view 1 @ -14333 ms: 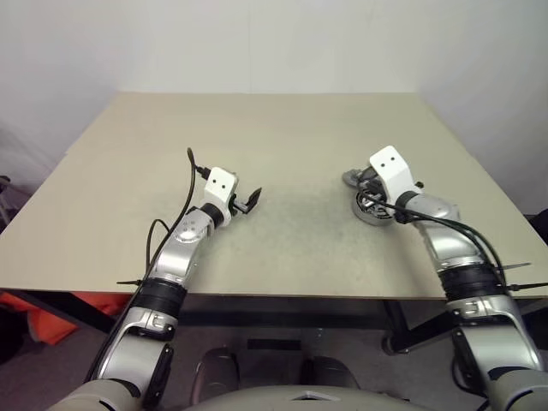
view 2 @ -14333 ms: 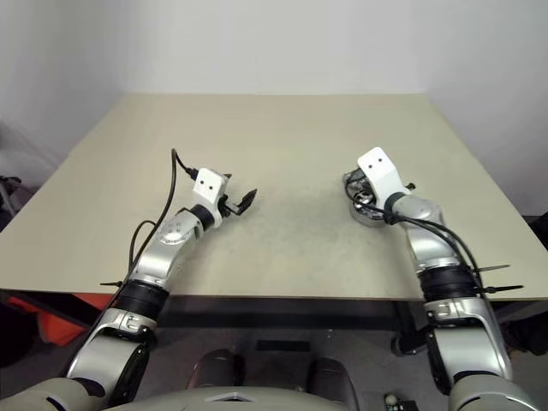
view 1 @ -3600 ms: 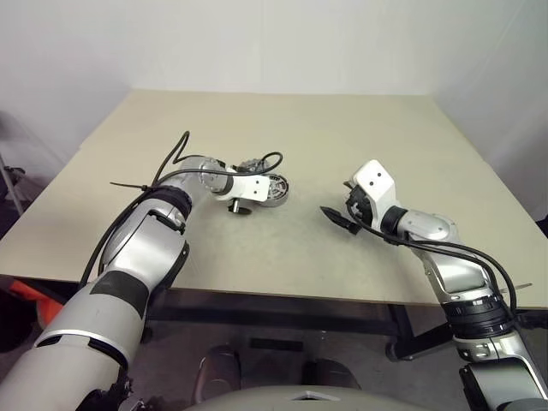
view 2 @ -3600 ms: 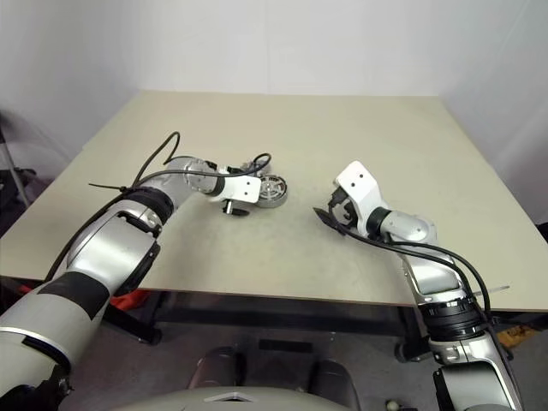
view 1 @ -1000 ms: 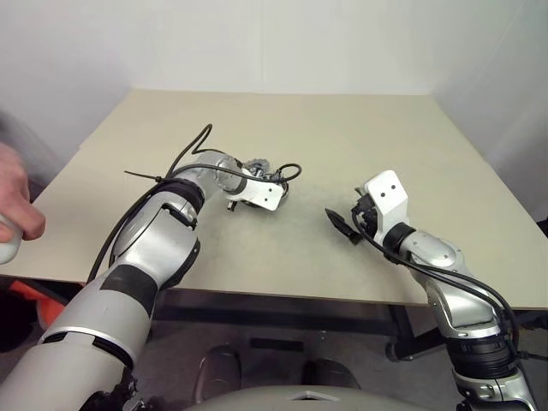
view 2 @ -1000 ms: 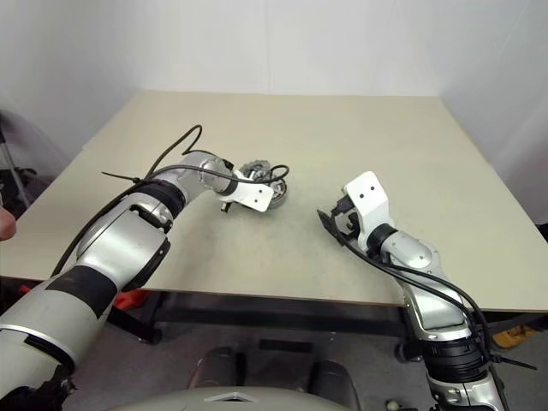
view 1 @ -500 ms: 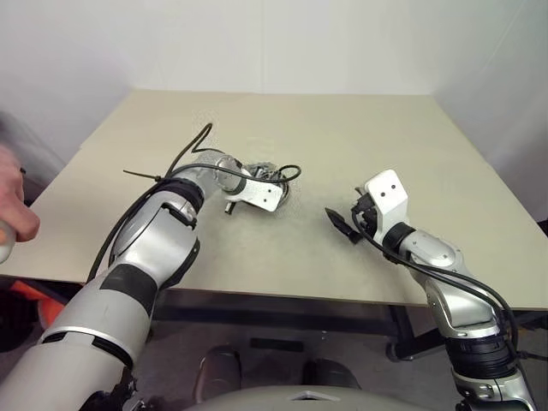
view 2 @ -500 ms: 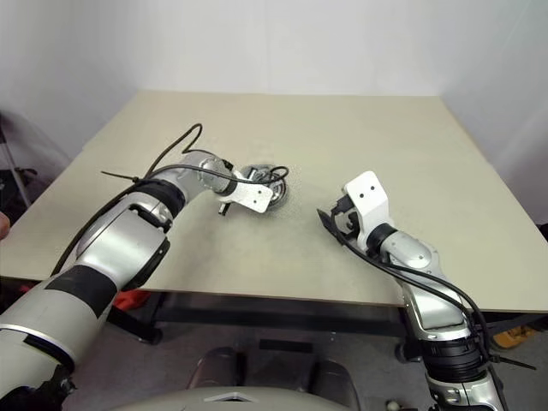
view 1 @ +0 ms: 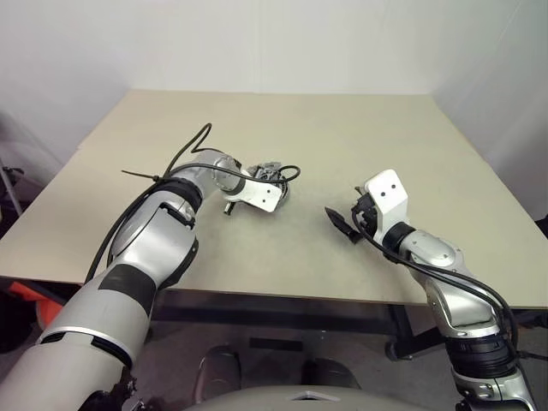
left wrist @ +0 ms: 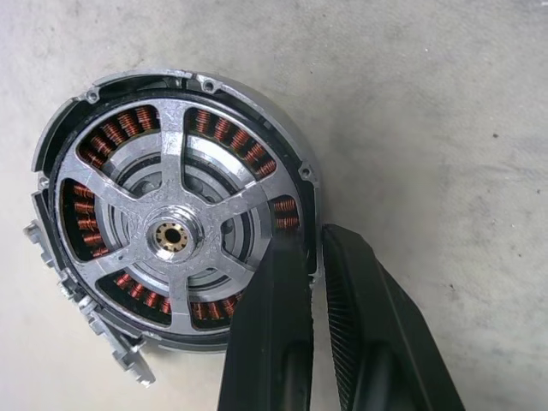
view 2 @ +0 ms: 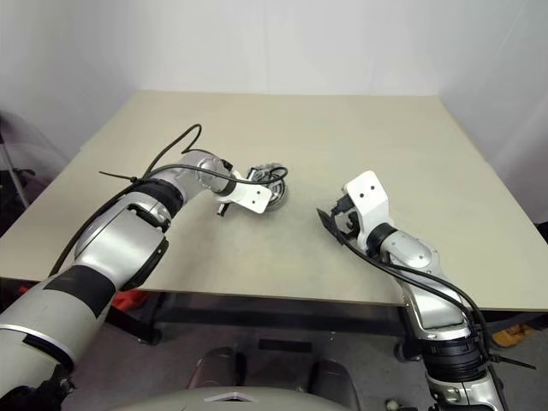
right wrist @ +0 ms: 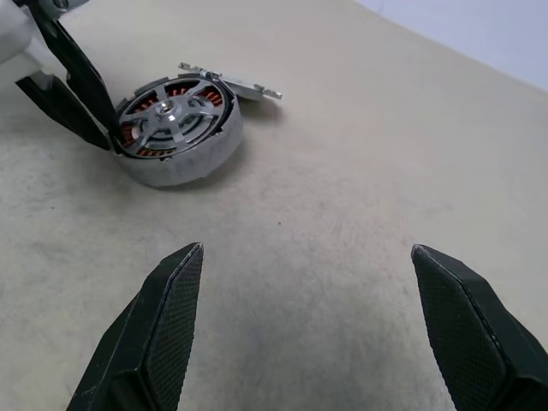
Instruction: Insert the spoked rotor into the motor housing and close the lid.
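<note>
The motor housing [right wrist: 184, 158] stands on the table left of centre, with copper windings showing inside. The spoked rotor [left wrist: 171, 235] lies in it, its silver spokes and hub facing up inside a dark rim. My left gripper [left wrist: 313, 235] points steeply down at the housing's edge. It is shut on the wall, one finger inside the rim and one outside. The lid [right wrist: 235, 83], a flat light-grey piece, lies on the table against the housing's far side. My right gripper [right wrist: 308, 250] hovers open and empty, well to the right of the housing [view 1: 272, 174] and aimed at it.
The tan table [view 1: 360, 137] stretches bare behind and to the right of the parts. A black cable [view 1: 184, 154] loops up from my left forearm. A pale wall stands behind the far edge.
A person's hand at the left edge of the view has gone out of sight. Both arms and the housing have moved, the housing from beside my right gripper to left of centre.
</note>
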`<action>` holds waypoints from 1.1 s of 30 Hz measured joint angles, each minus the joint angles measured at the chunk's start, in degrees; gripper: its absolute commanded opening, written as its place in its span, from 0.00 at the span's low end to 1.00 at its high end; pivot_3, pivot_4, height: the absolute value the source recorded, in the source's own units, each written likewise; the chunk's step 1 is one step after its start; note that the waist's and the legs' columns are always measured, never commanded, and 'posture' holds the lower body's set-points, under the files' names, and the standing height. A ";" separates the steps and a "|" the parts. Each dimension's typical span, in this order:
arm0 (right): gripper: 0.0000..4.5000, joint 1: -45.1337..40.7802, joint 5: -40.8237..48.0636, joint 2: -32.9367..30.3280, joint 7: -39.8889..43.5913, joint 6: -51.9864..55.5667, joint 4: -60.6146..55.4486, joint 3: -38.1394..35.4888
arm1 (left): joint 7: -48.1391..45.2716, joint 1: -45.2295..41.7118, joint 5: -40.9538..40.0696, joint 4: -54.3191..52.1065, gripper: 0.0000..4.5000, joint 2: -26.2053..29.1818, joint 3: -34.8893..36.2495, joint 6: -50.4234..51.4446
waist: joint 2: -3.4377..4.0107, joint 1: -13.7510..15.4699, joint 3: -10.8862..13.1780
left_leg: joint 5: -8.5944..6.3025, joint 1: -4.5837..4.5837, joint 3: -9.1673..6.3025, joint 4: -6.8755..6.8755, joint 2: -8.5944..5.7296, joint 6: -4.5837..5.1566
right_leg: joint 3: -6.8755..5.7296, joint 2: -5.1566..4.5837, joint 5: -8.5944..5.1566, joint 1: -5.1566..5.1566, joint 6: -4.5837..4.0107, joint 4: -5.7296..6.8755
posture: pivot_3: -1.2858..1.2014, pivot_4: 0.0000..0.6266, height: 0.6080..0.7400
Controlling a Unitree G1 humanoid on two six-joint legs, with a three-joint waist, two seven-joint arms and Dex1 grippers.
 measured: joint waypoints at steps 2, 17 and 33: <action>0.97 -0.18 0.00 0.00 0.15 -0.07 0.73 0.00 | -0.56 -0.13 -0.02 0.05 0.00 0.73 0.03 -0.49 | 0.00 0.04 0.00 | 0.00 -0.06 0.00 0.00 0.00 0.00 | 0.00 0.00 0.01 -0.04 -0.01 0.00 | 0.52 0.00 1.00; 0.97 -1.74 -0.28 0.04 0.82 -1.06 1.71 0.33 | 4.58 -5.92 4.95 -0.35 0.00 0.92 -5.02 -16.66 | -0.18 0.27 0.12 | -0.01 -0.24 -0.02 0.01 -0.02 0.01 | 0.00 -0.02 -0.02 -0.09 0.03 -0.02 | 0.52 0.00 1.00; 0.97 4.49 -0.27 0.10 -1.60 -0.31 -2.80 -0.03 | 48.33 -9.86 33.61 -1.73 0.00 -1.47 -30.82 -29.83 | -0.21 0.27 0.14 | 0.02 -0.41 -0.32 0.12 -0.09 -0.05 | -0.12 0.00 -0.16 -0.08 0.41 0.00 | 0.52 0.00 1.00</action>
